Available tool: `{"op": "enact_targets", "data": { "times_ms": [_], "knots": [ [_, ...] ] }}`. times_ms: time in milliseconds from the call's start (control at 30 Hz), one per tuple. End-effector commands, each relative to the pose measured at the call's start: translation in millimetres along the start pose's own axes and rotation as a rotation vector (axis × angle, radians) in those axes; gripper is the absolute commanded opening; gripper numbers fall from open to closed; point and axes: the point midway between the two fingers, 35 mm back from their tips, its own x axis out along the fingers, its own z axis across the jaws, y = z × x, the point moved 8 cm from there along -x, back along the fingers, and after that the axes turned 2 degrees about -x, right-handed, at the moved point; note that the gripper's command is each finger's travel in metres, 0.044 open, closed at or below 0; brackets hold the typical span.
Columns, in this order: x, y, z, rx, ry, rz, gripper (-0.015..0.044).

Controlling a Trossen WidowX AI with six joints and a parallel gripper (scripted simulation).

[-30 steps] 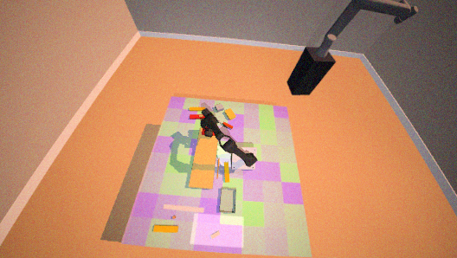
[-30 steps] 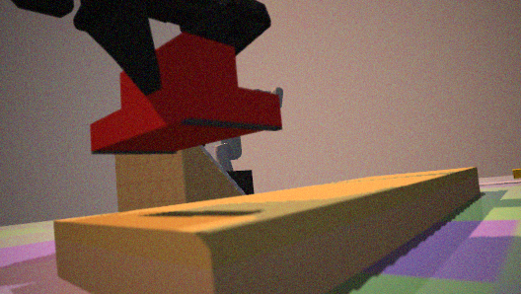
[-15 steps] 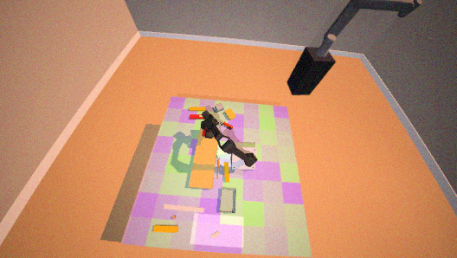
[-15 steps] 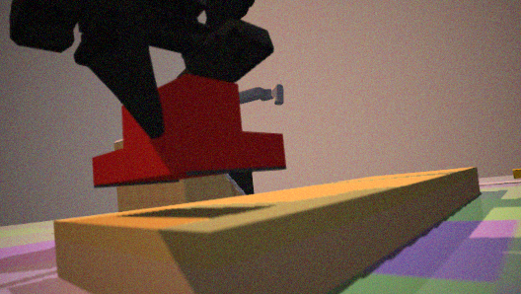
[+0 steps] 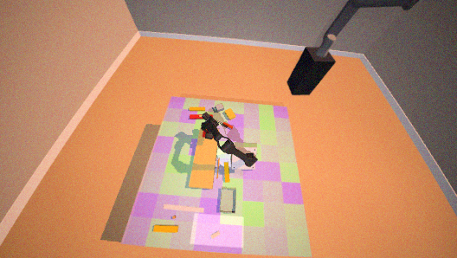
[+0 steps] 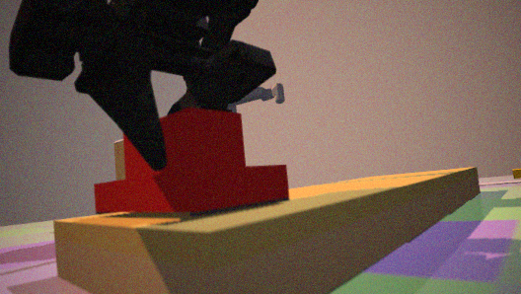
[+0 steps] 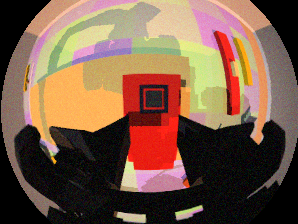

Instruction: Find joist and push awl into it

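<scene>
The red stud finder point(image 5: 203, 134) point(image 6: 207, 158) point(image 7: 152, 145) is upright with its wide base down at the near end of the long orange floor panel point(image 5: 200, 164) point(image 6: 385, 183) point(image 7: 65, 95). A thin dark line shows under its base, so full contact is hard to tell. My gripper point(image 5: 208, 135) point(image 6: 170, 138) point(image 7: 152, 116) is shut on its upper part, one finger on each side. Its dark square display with a red outline shows in the wrist view. The grey tray point(image 5: 228, 200) stands beyond the panel's far end. I cannot tell which small object is the awl.
A red bar point(image 5: 195, 116) point(image 7: 228, 75) and a yellow bar point(image 5: 196, 109) point(image 7: 243, 62) lie near the panel's near end. An orange block point(image 5: 229, 113) lies beside them. Another yellow bar point(image 5: 227, 172) lies beside the panel. A black box point(image 5: 309, 71) stands on the floor at the right.
</scene>
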Motion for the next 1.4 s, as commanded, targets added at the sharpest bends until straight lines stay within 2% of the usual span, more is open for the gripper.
{"op": "enact_targets", "data": {
  "times_ms": [0, 200, 1367],
  "knots": [
    [2.7, 2.2, -0.3, 0.009, -0.005, -0.003, 0.0],
    [2.8, 1.6, 10.4, 0.01, -0.005, -0.003, 0.0],
    [3.7, -5.6, 149.4, 0.014, -0.014, -0.001, 0.0]
  ]
}}
